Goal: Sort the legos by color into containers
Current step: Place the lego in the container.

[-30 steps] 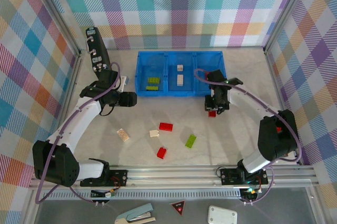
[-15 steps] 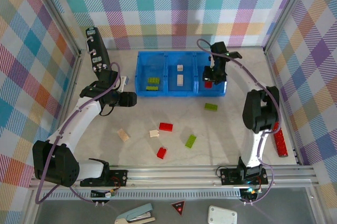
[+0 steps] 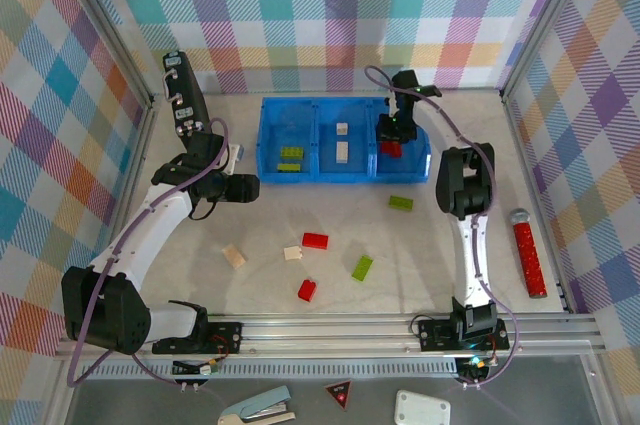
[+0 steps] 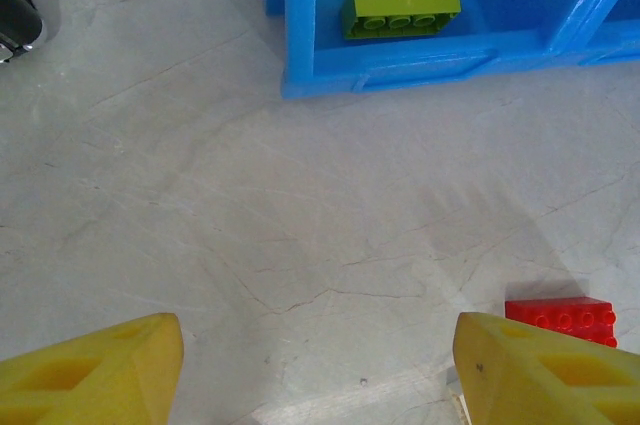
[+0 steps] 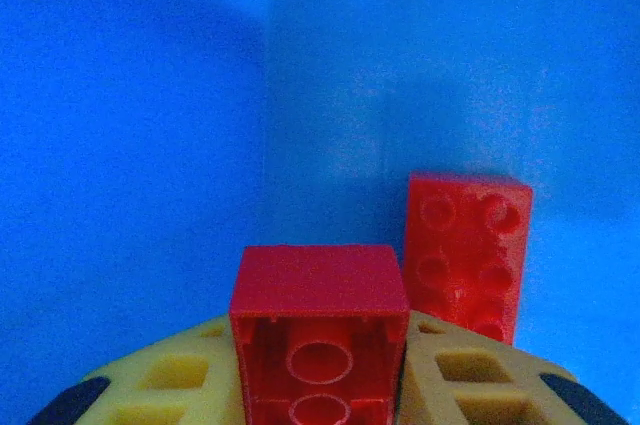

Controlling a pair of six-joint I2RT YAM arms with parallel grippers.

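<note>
The blue tray (image 3: 320,178) has three compartments: green legos (image 3: 291,153) on the left, cream ones (image 3: 343,151) in the middle. My right gripper (image 3: 389,138) reaches down into the right compartment, shut on a small red lego (image 5: 320,330). Its blue wall (image 5: 130,145) is close ahead, and another red lego (image 5: 468,250) lies on the floor just beyond. My left gripper (image 3: 246,187) hovers open over bare table left of the tray, with nothing between its yellow fingers (image 4: 95,370). A green lego (image 4: 400,7) in the tray lies ahead of it, and a red lego (image 4: 560,317) is by its right finger.
Loose legos lie in front of the tray: green (image 3: 401,203), red (image 3: 315,241), cream (image 3: 293,253), cream (image 3: 234,256), green (image 3: 362,267), red (image 3: 307,290). A long red stick (image 3: 528,255) lies at the right wall. A black upright device (image 3: 183,95) stands back left.
My right gripper has carried the red lego from the table in front of the tray up and into the right compartment. The left arm has not moved.
</note>
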